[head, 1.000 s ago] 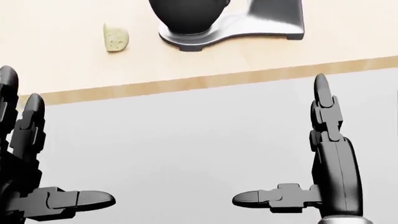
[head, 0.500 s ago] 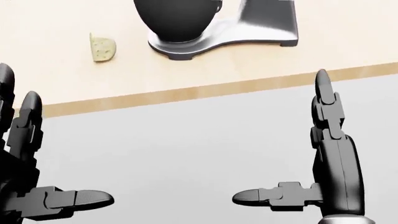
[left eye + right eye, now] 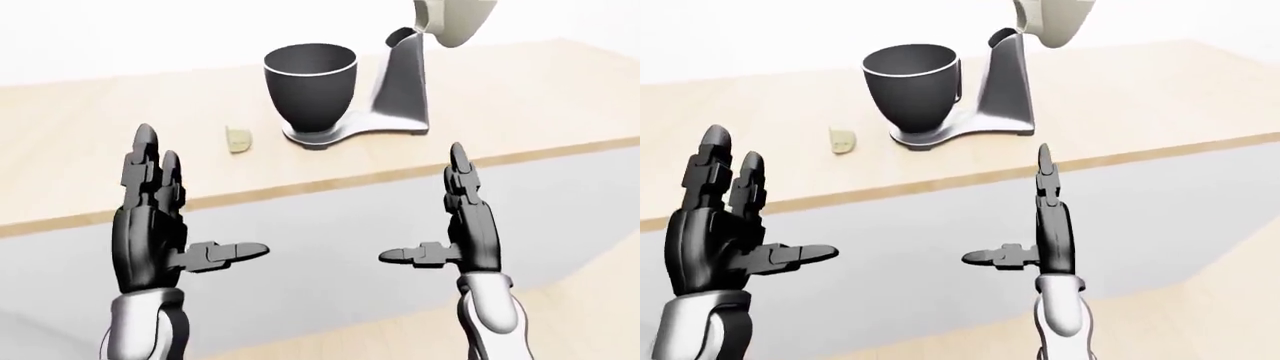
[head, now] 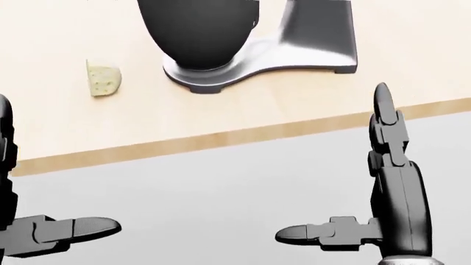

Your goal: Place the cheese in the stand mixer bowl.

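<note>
Pale wood fills the upper part of my eye views: a long counter with a darker wooden edge, and below it a flat grey front panel. On that counter, upper centre of the left-eye view, stands the stand mixer, its silvery column rising from a curved base and its cream head tilted up and cut off by the top edge. Seated on the base is the dark mixer bowl, upright, mouth open (I can see nothing inside it from here). To the left of the bowl, apart from the base and lying on the bare wood, is the cheese, a small pale yellow wedge with holes. My left hand is held up at lower left of the left-eye view, fingers spread and straight, thumb pointing inward, holding nothing. My right hand mirrors it at lower right, fingers extended upward, thumb pointing left, also empty. Both hands are in front of the grey panel, fingertips reaching up past the counter edge in view, and well apart from the cheese.
</note>
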